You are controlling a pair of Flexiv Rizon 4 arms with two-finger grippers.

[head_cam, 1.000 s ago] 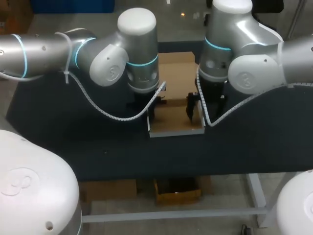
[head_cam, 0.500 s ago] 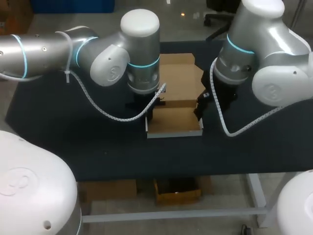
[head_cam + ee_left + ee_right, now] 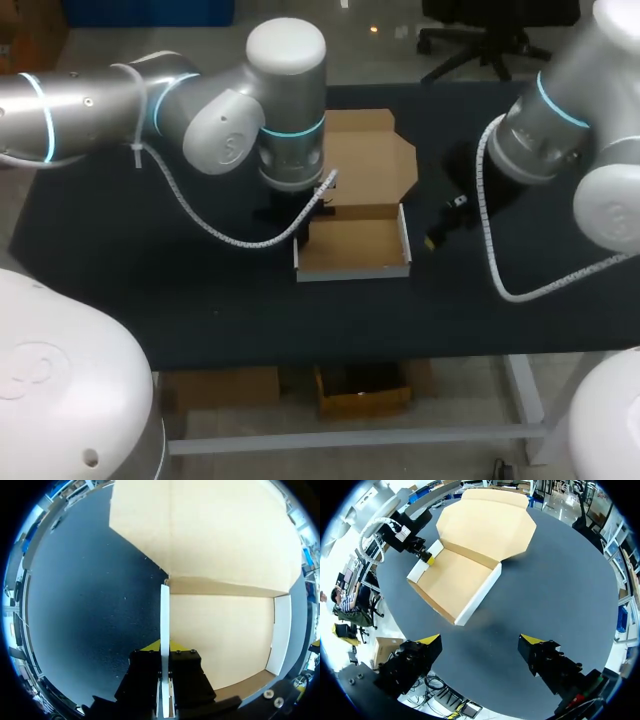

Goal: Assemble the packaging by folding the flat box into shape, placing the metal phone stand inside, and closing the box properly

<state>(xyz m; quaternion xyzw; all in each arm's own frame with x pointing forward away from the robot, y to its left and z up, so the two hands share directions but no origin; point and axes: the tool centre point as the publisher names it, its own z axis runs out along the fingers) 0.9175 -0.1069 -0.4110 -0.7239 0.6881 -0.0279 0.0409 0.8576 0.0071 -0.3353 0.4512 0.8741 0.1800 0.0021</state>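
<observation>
The left hand (image 3: 165, 647) is clamped on the left side wall (image 3: 165, 610) of the box (image 3: 350, 248). In the left wrist view this thin white wall stands upright and runs straight between the two fingers, and the yellow tips press on it from both sides. The left arm (image 3: 200, 110) comes in from the left and bends down over the left edge of the box.

The box is in the middle of the dark bench (image 3: 150, 300) and is only partly folded. Its brown bottom lies flat on the bench. The other side wall (image 3: 477, 595), also white, stands up on the opposite side, and nothing touches it. The lid (image 3: 365, 165) lies open and flat on the bench behind the bottom part, joined to it along the back fold. The inside of the box shows only plain cardboard.

The right hand (image 3: 481, 640) is open, with its two yellow-tipped fingers far apart and nothing between them. It hangs over the bare bench beside the right side of the box, near it but apart from it. In the right wrist view the box lies ahead of this hand. The right arm (image 3: 560, 140) comes in from the right side.
</observation>
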